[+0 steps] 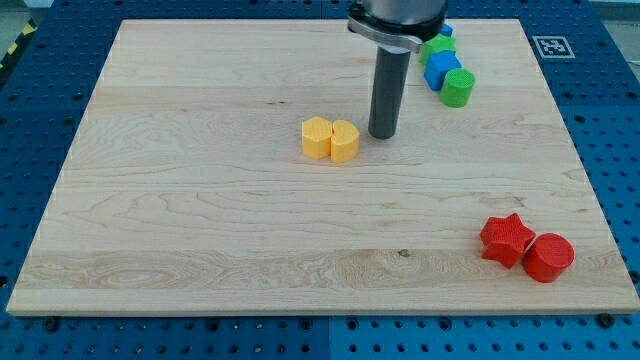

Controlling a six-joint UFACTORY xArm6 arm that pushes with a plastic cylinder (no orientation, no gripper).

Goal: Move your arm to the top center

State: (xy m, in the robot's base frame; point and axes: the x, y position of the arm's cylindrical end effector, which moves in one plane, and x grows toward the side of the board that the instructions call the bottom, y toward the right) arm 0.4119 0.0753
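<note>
Tip (383, 135) beside yellow blocks (330, 140) (right)

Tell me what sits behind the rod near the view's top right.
Behind the rod a green block, a blue block and a green cylinder show in a row. Another blue block peeks out; the arm covers the rest. My tip touches none.

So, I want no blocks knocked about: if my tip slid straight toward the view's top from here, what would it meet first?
Probably nothing. My tip sits just right of the yellow blocks, and the bare board runs to the top edge. The green and blue blocks lie further right, apparently off that line, though the rod hides part of it.
</note>
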